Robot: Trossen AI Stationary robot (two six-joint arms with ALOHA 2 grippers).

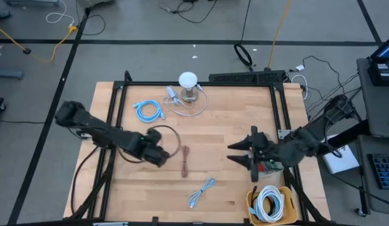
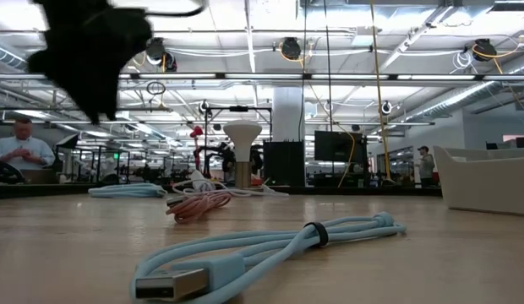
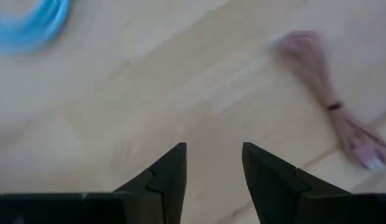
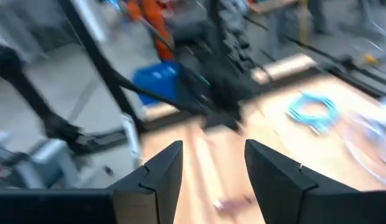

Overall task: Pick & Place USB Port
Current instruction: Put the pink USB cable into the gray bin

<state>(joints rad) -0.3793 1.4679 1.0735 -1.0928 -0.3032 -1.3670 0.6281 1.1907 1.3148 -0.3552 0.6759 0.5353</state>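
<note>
While both arms hang over the counter, neither hand carries anything, so the transfer of the loose cables appears only partly done.

Nearest the front edge, a yellow bin at the right corner holds one coiled white cable; this suggests one item has been placed. Just left of it lies a pale blue USB cable, loose on the wood, its plug filling the foreground of the low view.

Farther in, the right hand hovers above the counter right of centre, with its fingers apart and nothing between them. The left hand sits at a similar depth on the left, beside a loop of black cable. Its fingers are also apart over bare wood. Between the two hands lies a pink bundled cable, untouched.

Toward the far edge rest a coiled blue cable and a white lamp-like stand with a thin white lead around it.

Remaining work, by this layout: the pale blue, pink and blue cables are all outside the bin.
</note>
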